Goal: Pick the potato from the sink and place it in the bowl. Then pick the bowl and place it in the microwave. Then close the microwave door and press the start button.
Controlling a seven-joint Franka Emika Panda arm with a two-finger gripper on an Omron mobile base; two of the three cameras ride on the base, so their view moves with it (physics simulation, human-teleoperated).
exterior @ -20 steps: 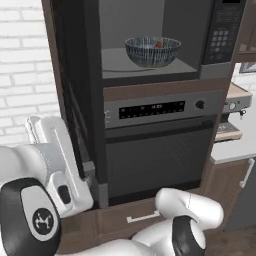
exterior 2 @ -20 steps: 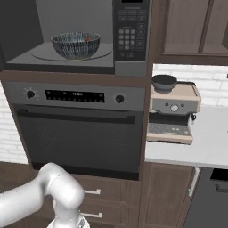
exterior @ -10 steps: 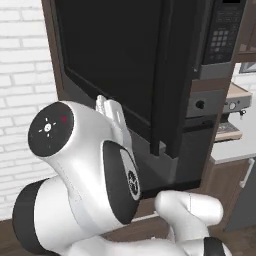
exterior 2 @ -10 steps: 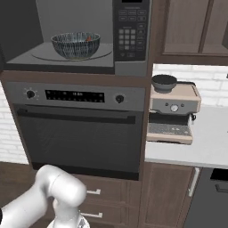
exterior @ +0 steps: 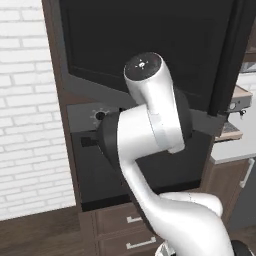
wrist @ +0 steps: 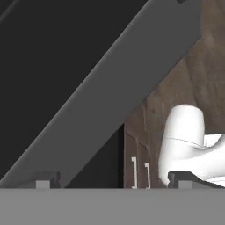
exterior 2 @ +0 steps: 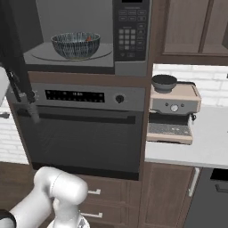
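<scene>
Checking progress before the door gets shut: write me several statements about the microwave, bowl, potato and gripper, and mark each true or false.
1. The bowl sits inside the microwave. True.
2. The microwave door is fully closed. False: it stands open, swung out to the left, and the cavity is exposed in the right base view.
3. The potato is in the bowl. True: a small reddish bit shows at its rim.
4. The gripper is shut on the bowl. False: its jaws stand wide apart, close to the door's grey frame, holding nothing.
5. A coffee machine stands on the counter right of the oven. True.
</scene>
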